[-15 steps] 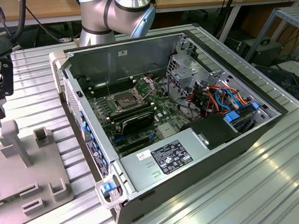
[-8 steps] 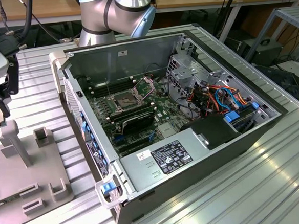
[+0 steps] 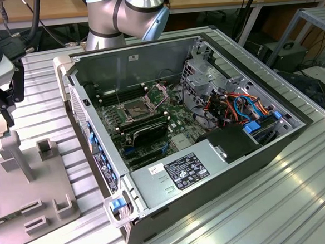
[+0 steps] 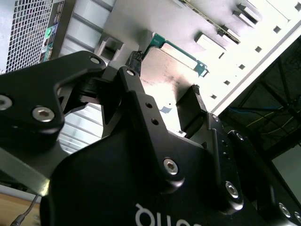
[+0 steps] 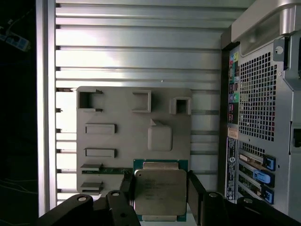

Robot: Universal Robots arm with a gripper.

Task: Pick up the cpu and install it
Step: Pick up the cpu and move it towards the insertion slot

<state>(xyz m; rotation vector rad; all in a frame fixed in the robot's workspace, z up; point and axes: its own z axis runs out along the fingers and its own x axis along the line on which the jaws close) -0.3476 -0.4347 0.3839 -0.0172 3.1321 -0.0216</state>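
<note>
Well, the claw (image 5: 160,184) is drawn in narrow on the cpu (image 5: 159,197), with a finger (image 5: 195,190) against each of two opposite edges. The dull metal top faces the first wrist view. The chip hangs over the grey plate (image 5: 122,141) at the exterior view's left and looks clear of the raised pads there. It is well apart from the open case (image 3: 147,61) on the ribbed table (image 3: 302,201). The socket (image 3: 136,108) sits on the board inside that case, and its metal frame looks tipped up.

To my eye the chip is a light, stiff, flat thing, so weight is no trouble. The metal top is smooth and the edges are thin, so I'd guess it could slide or twist between the fingers if the hold were slack. The underside is surely the delicate face and not a place to touch. The side edges, where the fingers sit now, seem the right hold. In the second wrist view a green corner pokes out past the fingers, so I judge the grip to be about mid-edge.
</note>
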